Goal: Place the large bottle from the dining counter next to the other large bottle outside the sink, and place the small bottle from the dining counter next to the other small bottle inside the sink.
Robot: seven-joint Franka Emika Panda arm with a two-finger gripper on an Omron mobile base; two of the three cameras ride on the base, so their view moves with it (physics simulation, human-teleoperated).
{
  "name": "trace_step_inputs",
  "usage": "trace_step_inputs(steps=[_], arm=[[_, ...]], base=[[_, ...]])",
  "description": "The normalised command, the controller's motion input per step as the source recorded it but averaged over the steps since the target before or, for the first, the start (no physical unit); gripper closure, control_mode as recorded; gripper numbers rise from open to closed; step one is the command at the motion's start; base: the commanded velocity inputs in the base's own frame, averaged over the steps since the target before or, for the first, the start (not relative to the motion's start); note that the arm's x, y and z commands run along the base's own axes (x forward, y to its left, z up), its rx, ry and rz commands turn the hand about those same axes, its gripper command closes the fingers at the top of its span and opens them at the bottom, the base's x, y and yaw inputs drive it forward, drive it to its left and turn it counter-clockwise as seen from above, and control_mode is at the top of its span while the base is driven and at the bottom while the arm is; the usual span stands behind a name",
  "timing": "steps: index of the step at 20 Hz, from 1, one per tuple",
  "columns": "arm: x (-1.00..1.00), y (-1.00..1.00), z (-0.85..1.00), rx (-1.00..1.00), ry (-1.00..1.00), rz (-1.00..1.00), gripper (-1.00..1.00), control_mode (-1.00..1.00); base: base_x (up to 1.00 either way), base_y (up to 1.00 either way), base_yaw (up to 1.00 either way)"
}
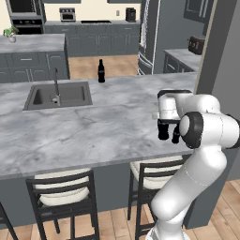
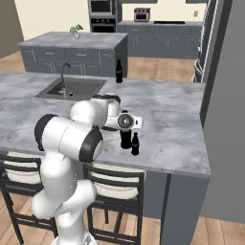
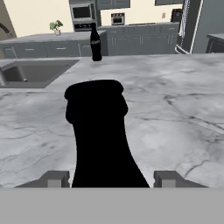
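A tall black glass bottle [image 3: 101, 135] stands upright at the lower centre of the hand view, between the gripper's [image 3: 108, 178] two grey fingertips [image 3: 53, 178], whose jaws flank it without visibly touching; whether they grip it, I cannot tell; a smaller black bottle [image 2: 135, 144] stands just beside it on the marble-veined grey dining counter [image 2: 167, 119]; another tall dark bottle [image 1: 101, 71] stands upper centre, near the dark grey recessed sink [image 1: 58, 95].

Two stools [image 1: 63, 190] tucked under counter edge; potted plant [image 2: 75, 30] on island [image 2: 72, 48]; wall oven [image 2: 100, 14] behind.
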Motion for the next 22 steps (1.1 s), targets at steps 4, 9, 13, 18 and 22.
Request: trace_step_inputs(steps=[4,9,13,18,22], arm=[[0.0,0.0,0.08,0.0,0.0,0.0,1.0,-1.0],[-0.07,0.0,0.62,0.03,0.02,0.0,1.0,-1.0],[-0.19,0.0,0.81,0.02,0.09,0.0,1.0,-1.0],[-0.28,0.0,0.85,0.01,0.14,0.01,1.0,-1.0],[-0.27,0.0,0.93,0.02,0.14,0.02,1.0,-1.0]], base=[[0.0,0.0,0.0],[0.0,0.0,0.0],[0.0,0.0,0.0],[0.0,0.0,0.0],[0.0,0.0,0.0]])
